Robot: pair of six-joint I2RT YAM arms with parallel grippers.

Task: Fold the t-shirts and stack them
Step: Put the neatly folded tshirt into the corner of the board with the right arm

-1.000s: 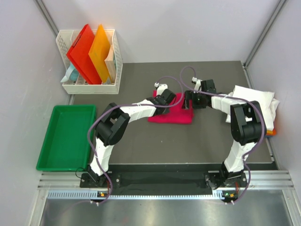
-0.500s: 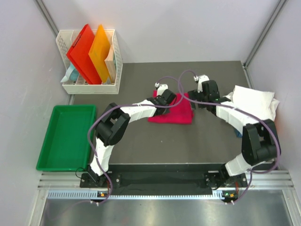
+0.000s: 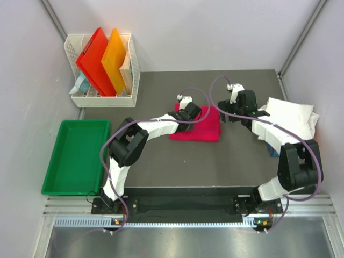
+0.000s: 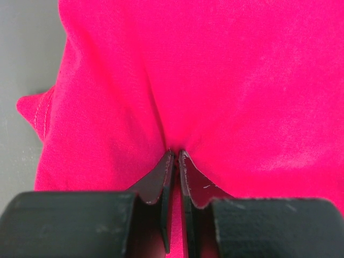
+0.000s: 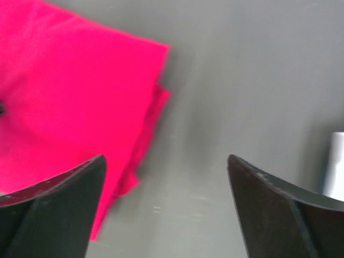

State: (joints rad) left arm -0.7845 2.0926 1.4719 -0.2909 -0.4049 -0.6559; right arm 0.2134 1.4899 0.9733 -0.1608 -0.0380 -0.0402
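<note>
The magenta-pink t-shirt (image 3: pixel 200 128) lies folded in the middle of the dark table. My left gripper (image 3: pixel 192 112) is on its left half and is shut, pinching a fold of the pink cloth (image 4: pixel 215 80) between its fingertips (image 4: pixel 171 161). My right gripper (image 3: pixel 226 110) hangs open and empty just right of the shirt's far right corner; the shirt's edge (image 5: pixel 80 102) lies by its left finger over bare table. A stack of folded shirts with a white one (image 3: pixel 290 117) on top sits at the right edge, with an orange bit (image 3: pixel 312 148) and a blue bit (image 3: pixel 273 151) showing under it.
A white basket (image 3: pixel 134 70) with stiff red and orange folders (image 3: pixel 102 59) stands at the back left. A green tray (image 3: pixel 75 156) sits at the left. A white object (image 5: pixel 336 161) shows at the right edge of the right wrist view.
My right gripper has come off the shirt's right edge, opened, and moved back and to the right. The left gripper has stayed pinched on the shirt.
</note>
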